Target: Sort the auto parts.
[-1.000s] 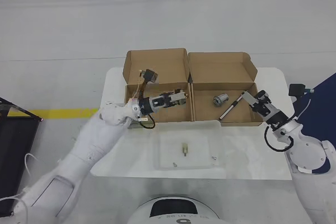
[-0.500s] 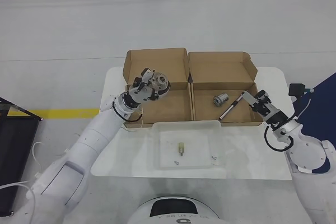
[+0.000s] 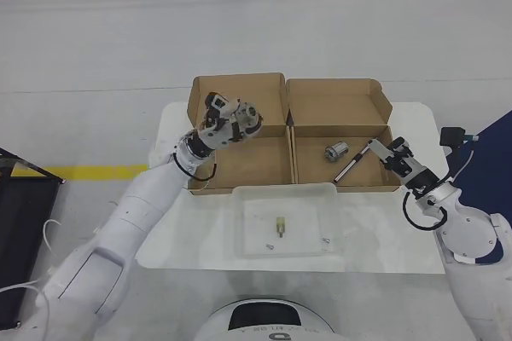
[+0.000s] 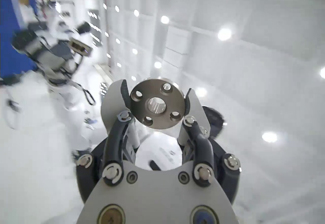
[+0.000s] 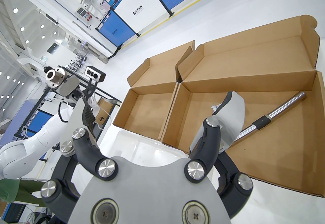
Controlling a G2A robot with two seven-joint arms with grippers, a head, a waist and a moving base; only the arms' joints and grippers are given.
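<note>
While the left tool [image 4: 156, 98] clamps a flange [image 4: 157, 107] above the left box [image 3: 256, 166] at 11 o'clock, the right box [image 3: 337, 183] at 1 o'clock already holds a rod [image 3: 348, 168] and a bushing [image 3: 335, 152]; the right tool [image 5: 157, 105] gapes at 3 o'clock. Small parts [image 3: 279, 225] lie unsorted in the tray [image 3: 307, 213] at 6 o'clock. White counter [image 3: 367, 239], pale hall floor [image 3: 239, 43].

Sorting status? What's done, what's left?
Done: a rod and a cylindrical part lie in the right box. In hand: the left claw grips a flanged hub above the left box, not yet dropped. Left: small parts in the clear tray; the right claw is open.
</note>
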